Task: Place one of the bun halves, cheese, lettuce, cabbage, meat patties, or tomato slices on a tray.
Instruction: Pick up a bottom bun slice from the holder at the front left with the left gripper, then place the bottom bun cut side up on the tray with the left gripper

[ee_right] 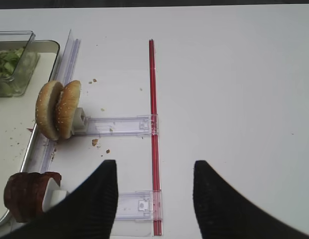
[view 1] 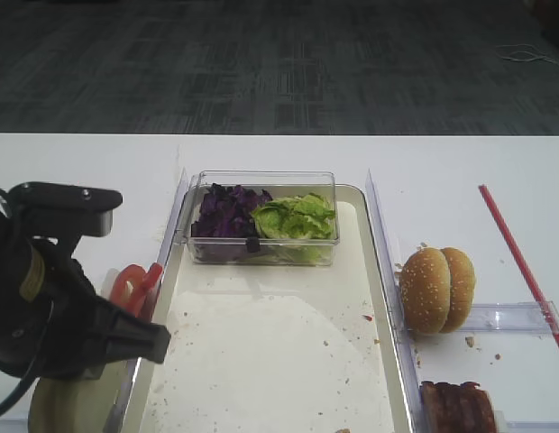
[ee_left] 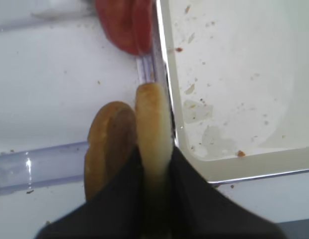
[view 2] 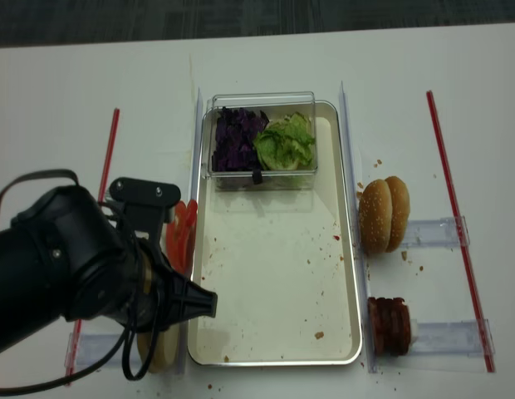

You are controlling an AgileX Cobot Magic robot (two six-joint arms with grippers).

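In the left wrist view my left gripper is shut on a pale plain bun half that stands edge-on just outside the silver tray. A browner bun half stands beside it on the left. Beyond them lie red tomato slices. From above, the black left arm covers the gripper, and only a bit of bun shows. Cabbage and lettuce fill a clear box at the tray's far end. Meat patties stand right of the tray. My right gripper hangs open over the bare table. Cheese is out of view.
Two sesame-seeded bun halves stand on edge in a clear holder right of the tray. A red strip runs along the table beyond them, with another red strip on the far left. Crumbs speckle the tray floor.
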